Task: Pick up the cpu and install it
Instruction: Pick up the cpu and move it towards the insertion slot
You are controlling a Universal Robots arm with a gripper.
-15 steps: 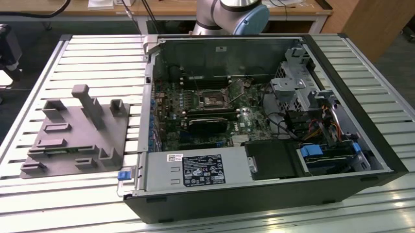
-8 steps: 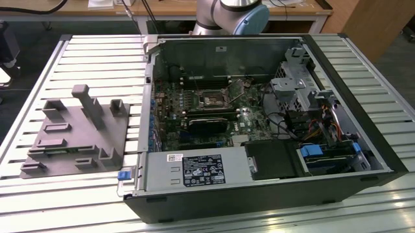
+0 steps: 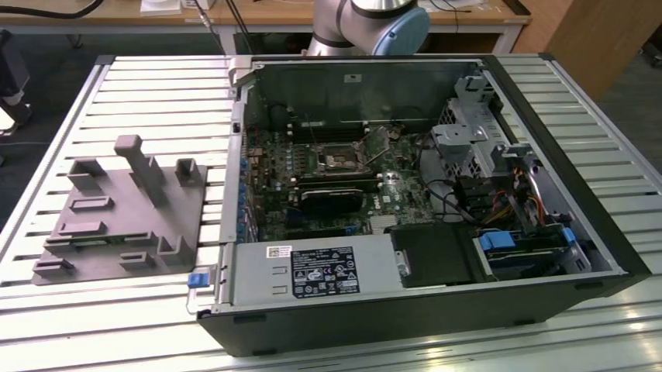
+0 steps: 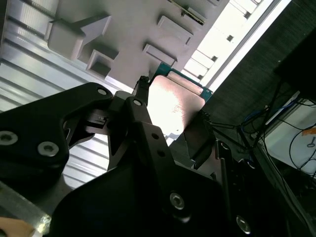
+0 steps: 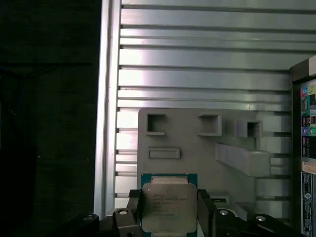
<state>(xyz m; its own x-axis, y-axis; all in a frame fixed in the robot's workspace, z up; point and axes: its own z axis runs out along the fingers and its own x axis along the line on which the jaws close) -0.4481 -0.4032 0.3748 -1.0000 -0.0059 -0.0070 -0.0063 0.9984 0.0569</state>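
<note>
Two fingers clamped against cpu sides, grey fixture behind

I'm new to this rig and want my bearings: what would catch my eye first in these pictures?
The cpu, silver top shining, sits clamped in the gripper in both wrist views, with the grey fixture block behind it. In the exterior view an open computer case lies on the slatted table, its motherboard socket showing near the middle, the fixture block at the exterior view's left.

Exterior view overlooks the case; both wrist views, seemingly downward, share tool and fixture.
</note>
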